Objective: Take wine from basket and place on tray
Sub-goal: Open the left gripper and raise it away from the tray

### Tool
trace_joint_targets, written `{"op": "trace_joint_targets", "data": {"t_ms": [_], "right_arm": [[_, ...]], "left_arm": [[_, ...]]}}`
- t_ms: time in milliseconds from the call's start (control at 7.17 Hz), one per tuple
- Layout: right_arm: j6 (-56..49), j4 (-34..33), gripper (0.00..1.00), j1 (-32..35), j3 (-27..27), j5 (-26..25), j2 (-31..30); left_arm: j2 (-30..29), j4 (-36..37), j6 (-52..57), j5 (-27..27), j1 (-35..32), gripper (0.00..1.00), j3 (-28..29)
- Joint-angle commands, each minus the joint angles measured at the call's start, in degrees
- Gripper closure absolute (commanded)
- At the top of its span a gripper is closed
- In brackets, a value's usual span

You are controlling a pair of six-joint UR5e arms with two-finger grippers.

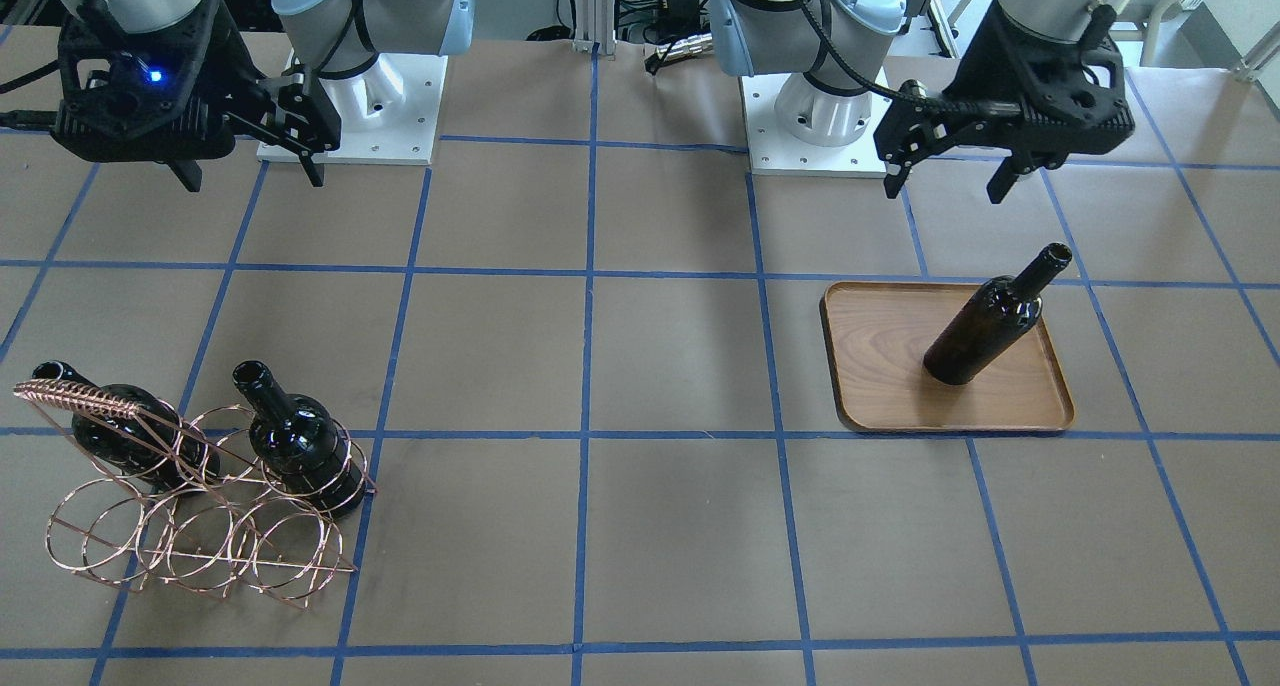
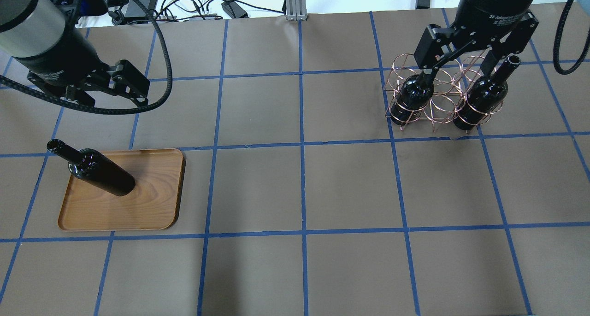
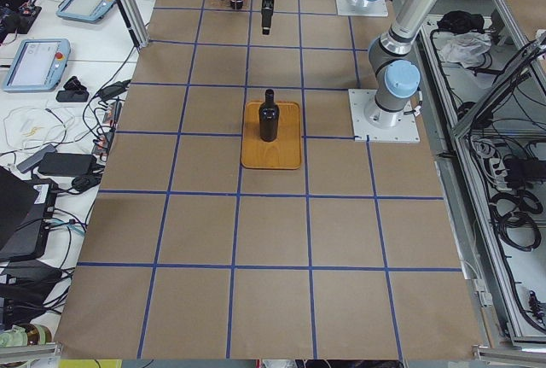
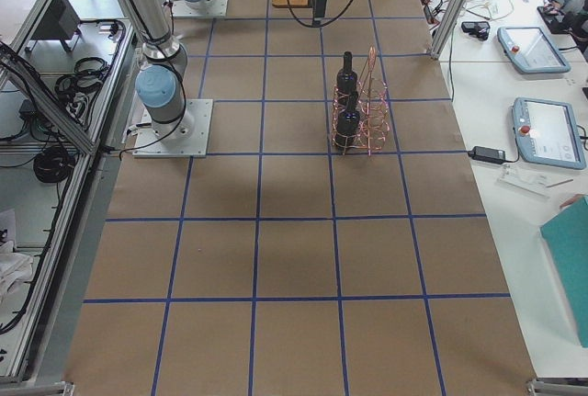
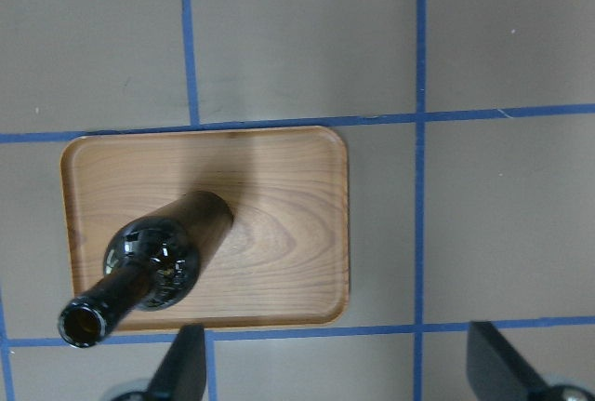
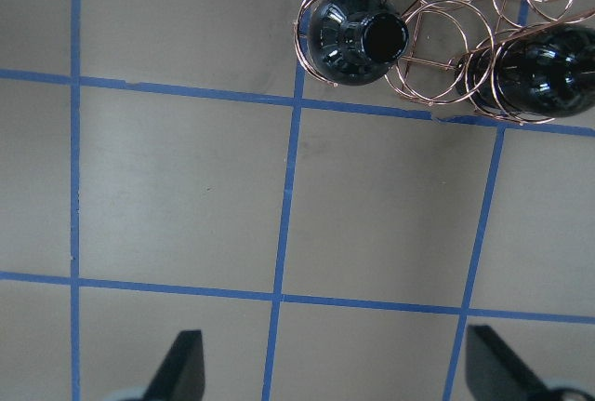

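Observation:
One dark wine bottle stands upright on the wooden tray; it also shows in the left wrist view on the tray. Two more bottles stand in the copper wire basket. My left gripper is open and empty, raised beside the tray. My right gripper is open and empty, high beside the basket, touching neither bottle.
The brown table is marked by a blue tape grid. The two arm bases stand at the robot's edge. Cables and an aluminium post lie beyond the far edge.

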Motion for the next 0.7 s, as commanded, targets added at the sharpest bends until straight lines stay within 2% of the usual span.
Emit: {"op": "trace_joint_targets", "data": {"t_ms": [0,558], "right_arm": [[0.0,0.06,0.0,0.0,0.0,-0.05,0.08],[0.0,0.06,0.0,0.0,0.0,-0.05,0.08]], "left_arm": [[0.34,-0.15,-1.99,-0.34,-2.66,0.0,-0.3],[0.52,-0.24,-1.38,0.1,-2.84,0.0,-0.74]]}}
